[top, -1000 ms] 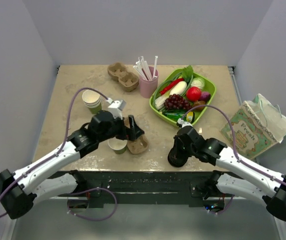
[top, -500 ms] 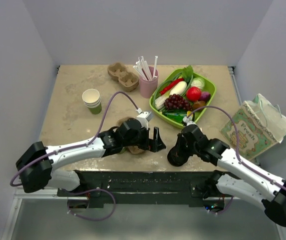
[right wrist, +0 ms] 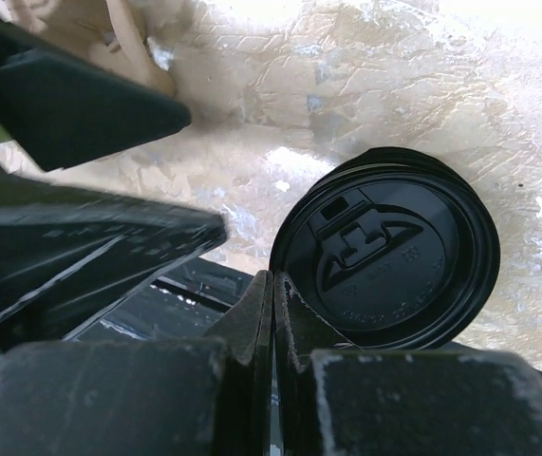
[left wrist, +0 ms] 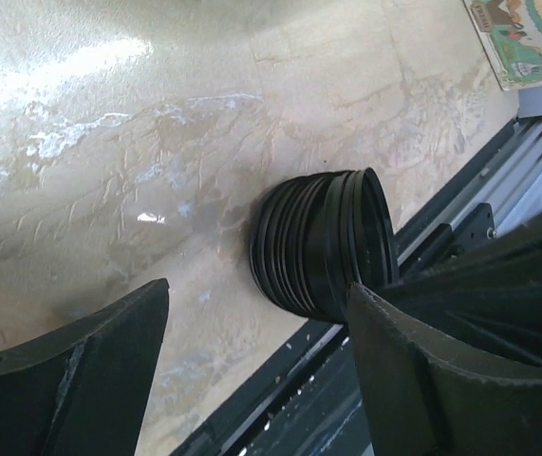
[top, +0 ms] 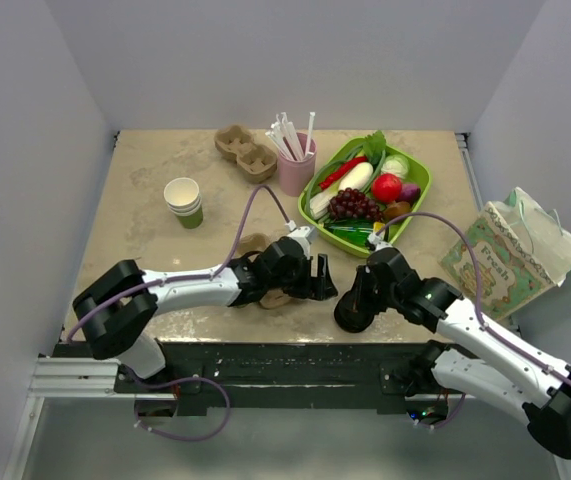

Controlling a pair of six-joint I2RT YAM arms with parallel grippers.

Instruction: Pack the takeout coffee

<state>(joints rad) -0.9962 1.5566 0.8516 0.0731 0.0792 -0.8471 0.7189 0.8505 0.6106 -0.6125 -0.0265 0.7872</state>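
Two grippers flank the stack of round black plastic lids (right wrist: 384,247), lower centre: left gripper (left wrist: 254,293) apart, right gripper (right wrist: 272,285) together. We judge lids light, slick; pinch the rim.

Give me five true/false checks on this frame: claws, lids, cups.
1. Left claw is open, with the lids just ahead of it. True.
2. Right claw is open. False: it is shut.
3. The lids sit at the far edge of the table. False: they are by the near edge.
4. Straws stand in a pink cup. True.
5. The white cups have a lid on top. False: the top cup is open.
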